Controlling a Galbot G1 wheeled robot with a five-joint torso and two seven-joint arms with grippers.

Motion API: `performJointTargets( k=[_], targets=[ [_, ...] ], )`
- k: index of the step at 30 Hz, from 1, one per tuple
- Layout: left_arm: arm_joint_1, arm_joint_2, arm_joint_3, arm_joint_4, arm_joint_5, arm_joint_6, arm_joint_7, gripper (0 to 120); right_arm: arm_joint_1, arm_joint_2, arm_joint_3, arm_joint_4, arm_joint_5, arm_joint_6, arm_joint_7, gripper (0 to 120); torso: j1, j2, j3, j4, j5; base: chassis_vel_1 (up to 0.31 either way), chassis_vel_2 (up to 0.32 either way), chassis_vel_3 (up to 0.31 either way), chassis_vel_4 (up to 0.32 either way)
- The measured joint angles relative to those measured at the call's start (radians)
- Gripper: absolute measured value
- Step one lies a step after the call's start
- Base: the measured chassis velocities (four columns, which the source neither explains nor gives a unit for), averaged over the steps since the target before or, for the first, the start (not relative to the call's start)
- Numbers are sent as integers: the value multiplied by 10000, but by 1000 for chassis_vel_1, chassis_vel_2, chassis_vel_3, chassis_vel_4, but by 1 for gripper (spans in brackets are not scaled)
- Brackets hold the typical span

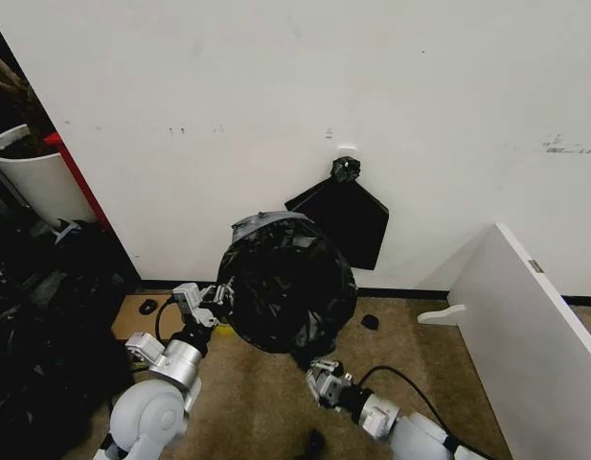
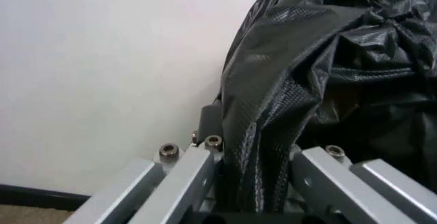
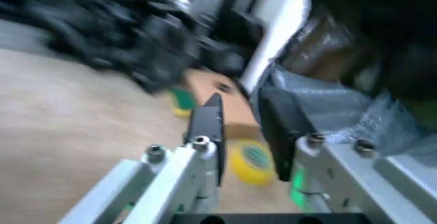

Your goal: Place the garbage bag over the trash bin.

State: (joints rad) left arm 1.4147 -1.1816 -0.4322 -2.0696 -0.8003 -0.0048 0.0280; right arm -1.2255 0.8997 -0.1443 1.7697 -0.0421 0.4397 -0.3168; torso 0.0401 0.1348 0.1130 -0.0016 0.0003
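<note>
The garbage bag (image 1: 287,284) is a bulging, glossy black mass in front of the wall, held above the floor. My left gripper (image 1: 207,303) is at the bag's left edge. In the left wrist view a wrinkled fold of the bag (image 2: 273,111) runs down between the fingers of this gripper (image 2: 256,152), which is shut on it. My right gripper (image 1: 320,370) sits just under the bag's lower right side. Its fingers (image 3: 208,124) stand apart with nothing held between them, and shiny bag film (image 3: 341,111) lies beside one. The trash bin is hidden.
A flat matte black bag (image 1: 345,222) hangs on the wall behind. A white cylinder with a red part (image 1: 34,180) stands far left above a pile of dark bags (image 1: 46,326). A white board (image 1: 530,331) leans at the right. A yellow tape roll (image 3: 254,160) lies on the floor.
</note>
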Motion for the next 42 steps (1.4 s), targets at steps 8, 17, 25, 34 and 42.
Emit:
performJointTargets(
  k=[8, 17, 25, 34, 42],
  targets=[
    [-243, 73, -243, 808, 459, -481, 18, 3, -111, -503, 985, 109, 1663, 1125, -4085, 50, 0, 0, 1, 4, -1, 0, 0, 0, 0],
    [-311, 205, -146, 1441, 1716, -974, 197, 3, -208, -629, 1083, 1125, 2158, 1123, -1936, 79, 0, 0, 1, -2, 0, 0, 0, 0, 0],
    [-113, 609, 261, 2402, 4653, -2552, 1028, 3, 301, -678, 898, 2524, 1415, -1572, 2622, 100, 0, 0, 0, -1, 0, 0, 0, 0, 0],
    [-206, 726, -57, 4218, 6400, -5756, 3567, 3, 433, -1046, 1005, 2400, 2296, -2363, 1741, 100, 0, 0, 0, -1, 0, 0, 0, 0, 0],
    [-558, 596, -286, 5090, 6532, -7689, 4872, 3, 887, -1381, 1191, 1856, 3874, -2962, -674, 100, 0, 0, 0, -2, 0, 0, 0, 0, 0]
  ],
)
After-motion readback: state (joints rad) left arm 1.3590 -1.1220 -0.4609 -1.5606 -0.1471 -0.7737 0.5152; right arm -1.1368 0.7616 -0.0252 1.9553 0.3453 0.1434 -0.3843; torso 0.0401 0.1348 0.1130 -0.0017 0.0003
